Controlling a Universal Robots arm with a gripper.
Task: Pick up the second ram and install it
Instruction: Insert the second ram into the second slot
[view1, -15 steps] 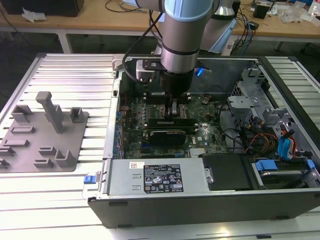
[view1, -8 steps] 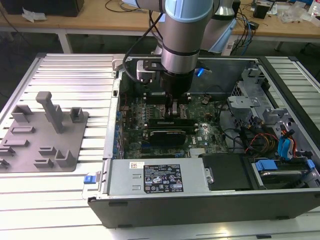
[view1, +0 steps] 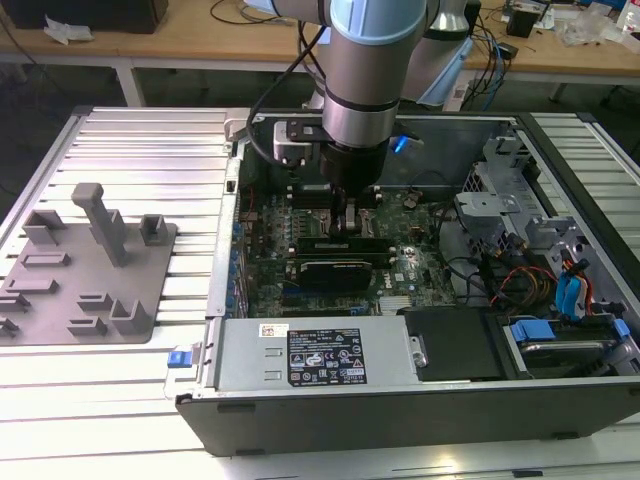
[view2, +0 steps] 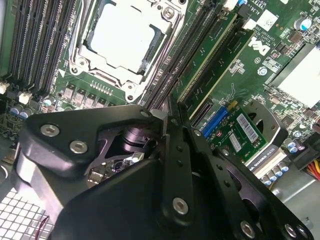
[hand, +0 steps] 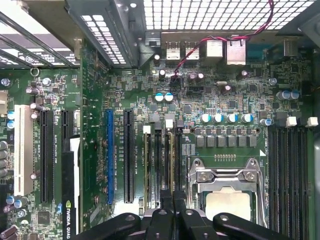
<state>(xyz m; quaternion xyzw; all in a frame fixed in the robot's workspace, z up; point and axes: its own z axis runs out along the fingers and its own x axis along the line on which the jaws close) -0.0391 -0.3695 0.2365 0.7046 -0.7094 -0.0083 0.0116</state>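
Note:
My gripper (view1: 345, 215) is down inside the open computer case (view1: 420, 400), over the memory slots beside the processor socket (hand: 227, 197). In both wrist views its fingers are pressed close together, gripper (view2: 167, 116) (hand: 172, 200). A thin green stick, the second ram (hand: 170, 160) (view2: 207, 52), stands upright in a slot and runs in between the fingertips, which hide its near end. Another green stick (hand: 147, 160) (view2: 225, 65) sits in a slot two places over, away from the socket.
More black memory slots (hand: 290, 170) lie on the far side of the processor socket (view2: 125, 37). A black graphics card (view1: 335, 270) and the power supply (view1: 320, 355) lie in front of the gripper. A grey parts fixture (view1: 90, 270) rests on the table at the exterior view's left.

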